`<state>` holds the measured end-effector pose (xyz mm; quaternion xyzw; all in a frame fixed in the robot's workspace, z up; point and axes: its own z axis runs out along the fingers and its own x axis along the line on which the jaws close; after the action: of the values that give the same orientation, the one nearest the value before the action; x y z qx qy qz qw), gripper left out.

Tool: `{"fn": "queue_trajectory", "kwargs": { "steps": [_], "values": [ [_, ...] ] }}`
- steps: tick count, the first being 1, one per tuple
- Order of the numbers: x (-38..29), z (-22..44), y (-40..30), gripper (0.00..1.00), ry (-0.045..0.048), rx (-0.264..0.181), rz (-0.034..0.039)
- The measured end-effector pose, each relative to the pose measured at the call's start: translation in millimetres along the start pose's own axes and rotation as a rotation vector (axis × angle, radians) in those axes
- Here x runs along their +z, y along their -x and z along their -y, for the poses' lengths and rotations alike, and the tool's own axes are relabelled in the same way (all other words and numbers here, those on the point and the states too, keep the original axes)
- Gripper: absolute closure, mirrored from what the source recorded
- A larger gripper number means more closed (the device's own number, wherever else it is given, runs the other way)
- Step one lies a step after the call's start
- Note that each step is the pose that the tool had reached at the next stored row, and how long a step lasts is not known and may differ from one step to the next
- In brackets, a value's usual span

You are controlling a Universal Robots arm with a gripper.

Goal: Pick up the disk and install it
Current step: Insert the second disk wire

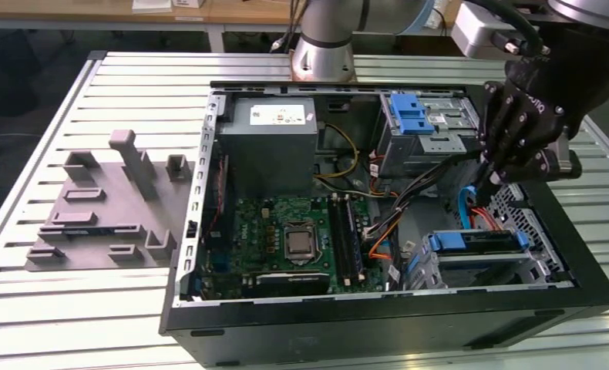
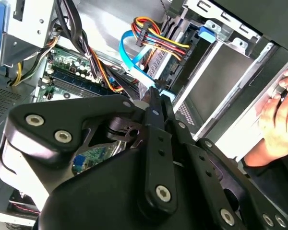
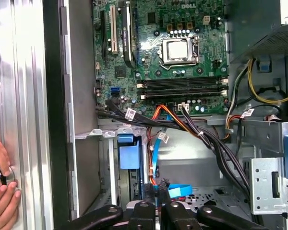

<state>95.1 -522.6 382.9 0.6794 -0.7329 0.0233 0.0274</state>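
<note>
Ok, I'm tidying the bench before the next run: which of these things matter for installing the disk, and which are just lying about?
For the job:
disk, sitting in a bay of the case
gripper, close by it
open computer case

Just lying about:
grey moulded fixture on the table
grey box with a white sticker
a person's hand

Motherboard [image 1: 294,239] in computer case [image 1: 387,316]; case on table [image 1: 79,308]
</note>
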Motion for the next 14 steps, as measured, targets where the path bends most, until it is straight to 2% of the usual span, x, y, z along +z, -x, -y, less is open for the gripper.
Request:
{"fn": "queue_trajectory", "kwargs": {
  "steps": [3,4,14],
  "values": [
    [2.1,0.0,0.6,0.81,-0.0002,0.0,0.0],
    [3.1,0.0,0.7,0.75,-0.0004,0.0,0.0],
    [14.5,0.0,1.6,0.75,-0.0031,0.0,0.0002]
  ]
}}
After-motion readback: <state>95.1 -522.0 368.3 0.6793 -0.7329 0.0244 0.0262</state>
